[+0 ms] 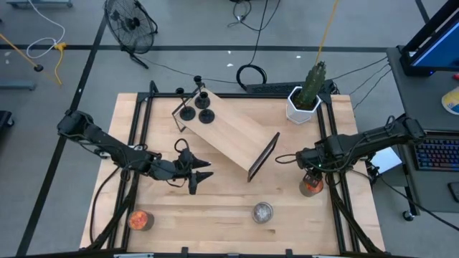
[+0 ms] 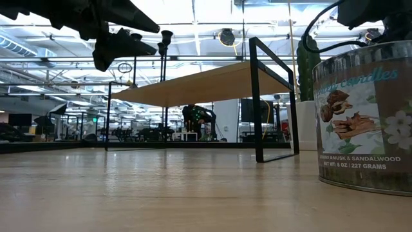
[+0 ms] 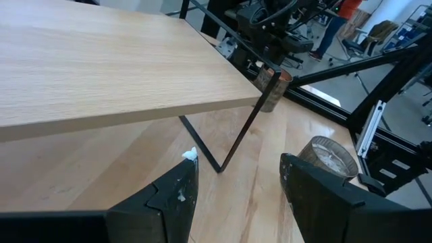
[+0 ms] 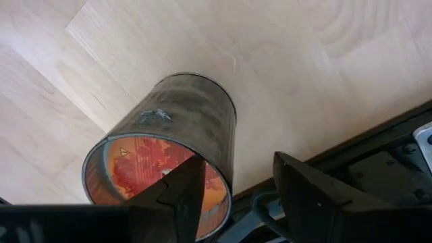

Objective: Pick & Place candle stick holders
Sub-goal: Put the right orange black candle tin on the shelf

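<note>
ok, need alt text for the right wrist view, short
Looking down past the right gripper, whose open fingers hover just above a dark metal candle tin with an orange inside standing on the pale wooden table. A black metal frame rail runs beside the tin at the table's edge.

Three stemmed holders (image 1: 197, 107) stand on the raised shelf (image 1: 228, 134) (far-left end), tins on the table (image 1: 215, 215) below.

The left arm reaches in from the table's left edge toward the middle, its wrist held high, and the left gripper (image 1: 202, 178) points right with its fingers (image 3: 177, 202) spread apart. The right arm stretches in from the right side, and the right gripper (image 1: 310, 174) hangs with its fingers (image 4: 182, 196) parted, aiming down.
</note>
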